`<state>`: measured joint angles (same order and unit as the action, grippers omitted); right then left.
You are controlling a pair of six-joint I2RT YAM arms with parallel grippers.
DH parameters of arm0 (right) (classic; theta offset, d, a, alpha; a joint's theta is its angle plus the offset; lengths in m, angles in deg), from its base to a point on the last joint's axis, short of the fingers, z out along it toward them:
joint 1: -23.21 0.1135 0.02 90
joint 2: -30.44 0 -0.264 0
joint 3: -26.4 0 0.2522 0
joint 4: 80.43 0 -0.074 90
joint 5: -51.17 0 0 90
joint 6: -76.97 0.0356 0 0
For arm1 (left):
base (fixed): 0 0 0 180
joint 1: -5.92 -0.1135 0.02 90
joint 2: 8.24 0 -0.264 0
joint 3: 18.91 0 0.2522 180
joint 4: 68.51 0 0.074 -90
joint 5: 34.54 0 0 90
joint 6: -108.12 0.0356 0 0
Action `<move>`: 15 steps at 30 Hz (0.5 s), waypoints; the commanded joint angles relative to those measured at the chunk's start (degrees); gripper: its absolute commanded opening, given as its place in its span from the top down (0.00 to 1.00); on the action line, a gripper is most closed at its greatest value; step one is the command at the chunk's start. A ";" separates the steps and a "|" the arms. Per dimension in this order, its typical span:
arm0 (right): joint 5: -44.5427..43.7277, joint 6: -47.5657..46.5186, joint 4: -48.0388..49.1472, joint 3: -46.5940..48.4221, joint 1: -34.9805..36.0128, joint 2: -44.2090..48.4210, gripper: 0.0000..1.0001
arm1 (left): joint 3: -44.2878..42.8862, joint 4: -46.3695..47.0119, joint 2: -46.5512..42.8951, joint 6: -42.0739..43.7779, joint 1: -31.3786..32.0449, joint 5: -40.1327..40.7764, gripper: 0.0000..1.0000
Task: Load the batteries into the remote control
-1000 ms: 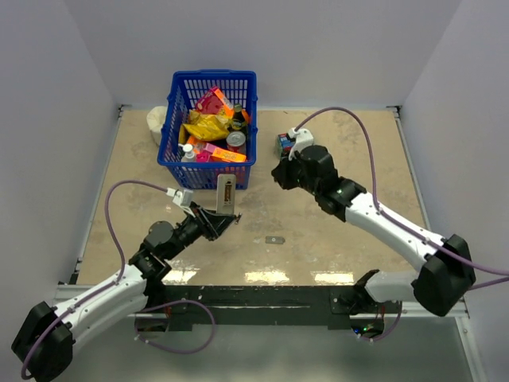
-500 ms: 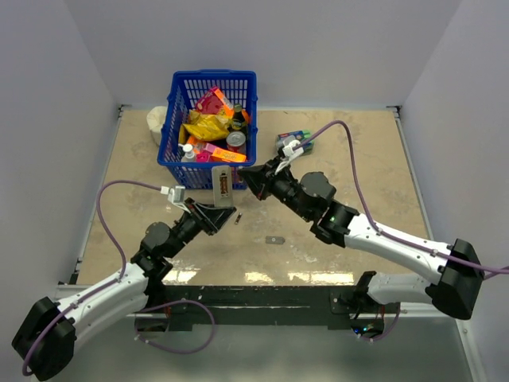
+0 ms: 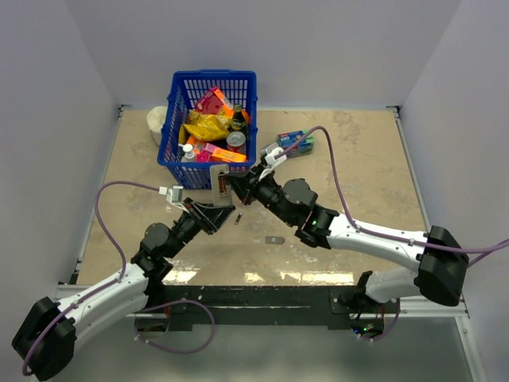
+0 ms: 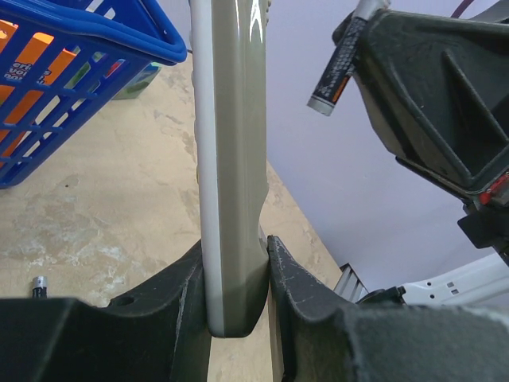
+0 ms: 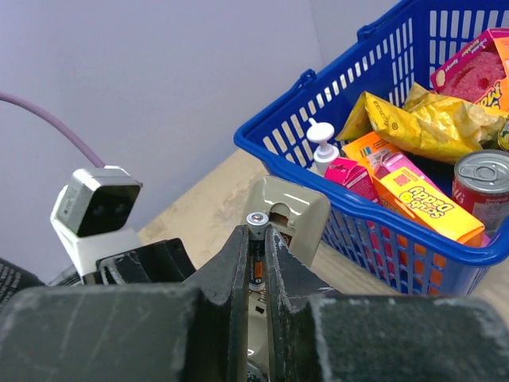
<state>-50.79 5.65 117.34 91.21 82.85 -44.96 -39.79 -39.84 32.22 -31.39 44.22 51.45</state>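
The left hand (image 4: pixel 237 267) is pinching the lower end of the grey remote control (image 4: pixel 231 143), holding it upright. The right hand (image 5: pixel 256 243) is gripping one dark battery (image 5: pixel 256 218) between its pressed-in fingers, right at the remote's open compartment. A second battery (image 4: pixel 37 284) is lying on the table (image 4: pixel 119 199) just beside the left hand. A blue basket (image 3: pixel 215 75) of groceries is standing just beyond both hands.

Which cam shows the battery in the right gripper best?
Left wrist: the battery shows side-on, with its label and pale tip clear. Right wrist shows mostly its end cap, pinched; in top external it is too small.
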 commanded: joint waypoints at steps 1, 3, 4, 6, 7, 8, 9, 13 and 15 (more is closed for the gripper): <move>-2.89 -2.24 4.33 1.07 0.57 -0.45 0.91 | 0.08 5.03 -0.83 0.21 -0.25 1.46 1.00; -2.89 -2.33 4.24 1.51 0.66 -1.24 0.91 | 0.00 5.03 -0.83 0.30 -0.25 1.46 1.00; -2.63 -2.24 4.42 1.60 0.74 -1.94 0.90 | -0.09 4.94 -0.74 0.30 -0.25 1.46 1.00; -2.53 -2.24 4.42 1.86 0.74 -2.47 0.91 | -0.18 4.94 -0.48 0.30 -0.25 1.37 1.00; -2.45 -2.15 4.77 1.86 0.83 -2.91 0.90 | -0.27 4.94 -0.48 0.30 -0.25 1.37 1.00; -2.53 -2.24 4.86 1.95 0.92 -3.09 0.90 | -0.36 4.85 -0.39 0.30 -0.16 1.29 1.00; -2.62 -2.24 4.86 2.13 0.92 -3.26 0.91 | -0.44 4.85 -0.30 0.39 -0.25 1.20 1.00; -3.50 -2.59 4.77 2.57 1.01 -3.97 0.90 | -0.79 4.68 -0.21 0.56 -0.25 1.11 1.00; -4.37 -2.85 4.68 2.39 1.09 -4.06 0.90 | -0.88 4.50 -0.30 0.74 -0.25 1.28 1.00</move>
<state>-52.17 4.25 118.69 91.32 83.53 -49.37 -39.79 -39.88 32.14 -31.37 44.22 51.45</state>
